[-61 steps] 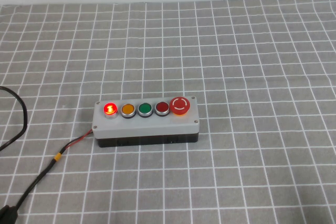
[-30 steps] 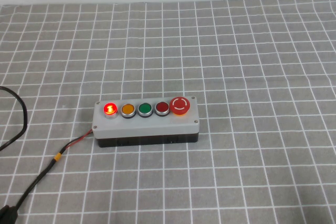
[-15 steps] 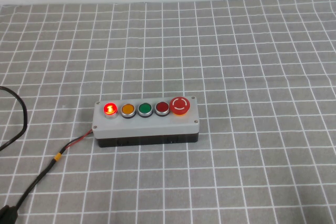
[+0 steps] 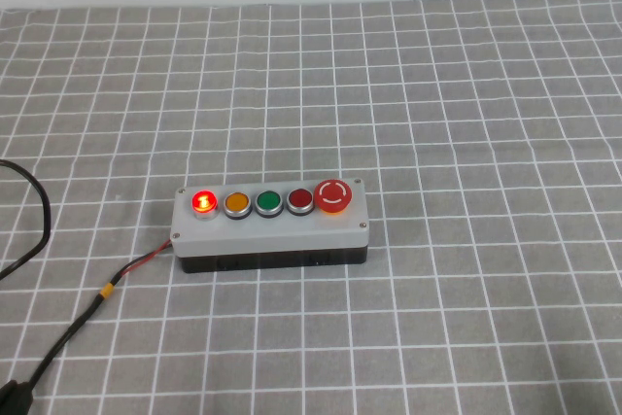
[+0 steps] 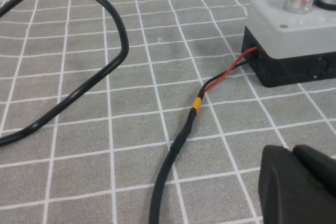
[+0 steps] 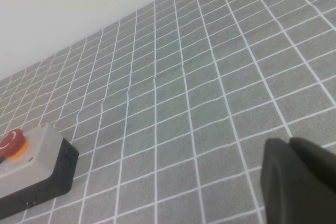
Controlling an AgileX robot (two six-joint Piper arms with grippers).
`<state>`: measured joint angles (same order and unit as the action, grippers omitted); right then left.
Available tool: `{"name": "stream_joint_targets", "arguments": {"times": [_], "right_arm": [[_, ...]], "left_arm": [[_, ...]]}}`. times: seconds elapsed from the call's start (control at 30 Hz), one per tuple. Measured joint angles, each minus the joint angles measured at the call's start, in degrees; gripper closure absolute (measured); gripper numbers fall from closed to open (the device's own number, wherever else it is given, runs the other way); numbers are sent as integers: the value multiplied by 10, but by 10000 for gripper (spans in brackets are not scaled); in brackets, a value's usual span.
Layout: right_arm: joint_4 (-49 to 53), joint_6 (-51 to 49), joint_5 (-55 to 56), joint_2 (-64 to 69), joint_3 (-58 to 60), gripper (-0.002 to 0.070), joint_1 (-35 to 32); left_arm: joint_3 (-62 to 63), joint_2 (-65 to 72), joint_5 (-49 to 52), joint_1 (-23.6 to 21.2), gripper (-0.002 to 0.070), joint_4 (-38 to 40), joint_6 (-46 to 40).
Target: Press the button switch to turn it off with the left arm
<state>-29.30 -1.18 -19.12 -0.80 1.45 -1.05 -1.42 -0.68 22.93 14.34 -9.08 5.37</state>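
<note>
At the desk's nine o'clock edge a black cable loops. The left claw shows only as a dark tip low in its wrist view, well short of the box; it is closed. The button switch glows red at the nine o'clock end of the grey control box, beside the amber button. A good press likely needs a straight-down approach that stays off the amber one. The right claw sits far toward three o'clock, likewise closed.
</note>
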Motion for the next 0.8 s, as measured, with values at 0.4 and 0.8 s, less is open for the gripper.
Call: {"name": "stream_joint_targets", "arguments": {"times": [0.4,0.8], "right_arm": [[0,0,0,0,0,694,0],[0,0,0,0,0,694,0]], "left_arm": [[0,0,-5,0,678,0,0],[0,0,-73,0,678,0,0]]}}
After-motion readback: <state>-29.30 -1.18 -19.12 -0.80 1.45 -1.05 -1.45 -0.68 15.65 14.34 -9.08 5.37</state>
